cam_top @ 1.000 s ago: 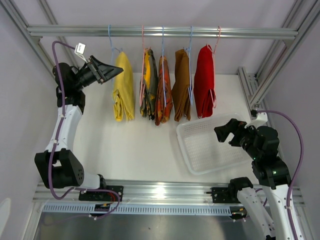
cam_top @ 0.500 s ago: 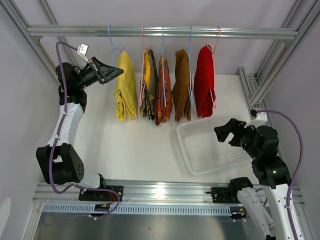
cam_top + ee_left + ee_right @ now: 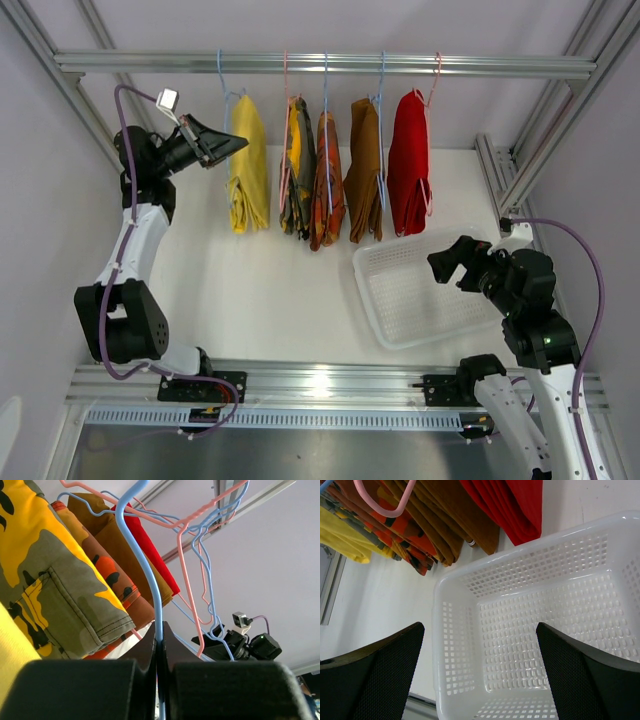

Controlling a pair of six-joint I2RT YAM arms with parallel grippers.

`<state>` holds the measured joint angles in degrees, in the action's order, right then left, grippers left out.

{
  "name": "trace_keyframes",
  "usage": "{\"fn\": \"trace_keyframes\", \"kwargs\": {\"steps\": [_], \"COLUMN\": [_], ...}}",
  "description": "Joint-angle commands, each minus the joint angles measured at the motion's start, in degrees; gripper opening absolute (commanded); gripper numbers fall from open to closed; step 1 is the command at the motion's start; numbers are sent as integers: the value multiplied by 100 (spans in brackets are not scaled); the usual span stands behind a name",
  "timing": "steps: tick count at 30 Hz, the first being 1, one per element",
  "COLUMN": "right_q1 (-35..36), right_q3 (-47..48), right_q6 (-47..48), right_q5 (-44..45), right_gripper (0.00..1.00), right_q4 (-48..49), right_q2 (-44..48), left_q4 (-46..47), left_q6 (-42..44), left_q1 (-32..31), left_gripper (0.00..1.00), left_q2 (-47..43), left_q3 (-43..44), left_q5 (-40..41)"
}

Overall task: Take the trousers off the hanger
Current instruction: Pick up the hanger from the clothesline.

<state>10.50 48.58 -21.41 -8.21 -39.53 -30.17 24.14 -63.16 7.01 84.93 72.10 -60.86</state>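
Observation:
Five folded trousers hang on wire hangers from the top rail [image 3: 330,64]: yellow [image 3: 248,165], camouflage [image 3: 297,170], orange-red patterned [image 3: 328,185], brown [image 3: 363,170] and red [image 3: 408,160]. My left gripper [image 3: 235,143] is raised at the yellow pair's left side. In the left wrist view it [image 3: 159,630] is shut on the thin blue hanger [image 3: 145,570], whose wire runs up between the jaws, with the camouflage pair [image 3: 50,575] to the left. My right gripper [image 3: 440,262] hovers open over the white basket [image 3: 365,285], holding nothing [image 3: 479,626].
The white mesh basket [image 3: 440,645] sits on the table at the right, below the brown and red pairs. Pink and blue hanger wires [image 3: 200,555] cross close behind the held one. Aluminium frame posts [image 3: 545,150] stand at both back corners.
My left gripper has closed onto the blue hanger wire and shifted slightly down. The yellow trousers have swung a little. The right arm has stayed put.

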Motion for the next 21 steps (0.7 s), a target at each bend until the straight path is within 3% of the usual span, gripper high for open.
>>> {"fn": "trace_keyframes", "kwargs": {"steps": [1, 13, 21], "right_q1": [-4, 4, 4], "right_q3": [55, 38, 204], "right_q6": [-21, -4, 58], "right_q5": [-14, -129, -5], "right_gripper": [99, 99, 99], "right_q4": [59, 86, 16], "right_q2": [-32, -68, -120], "left_q4": [671, 101, -1971], "left_q6": [-83, 119, 1024], "left_q1": [-24, -24, -41], "left_gripper": [1, 0, 1], "left_q2": [-274, -907, -1759], "left_q3": [50, 349, 1016], "left_q5": [-110, 144, 943]}}
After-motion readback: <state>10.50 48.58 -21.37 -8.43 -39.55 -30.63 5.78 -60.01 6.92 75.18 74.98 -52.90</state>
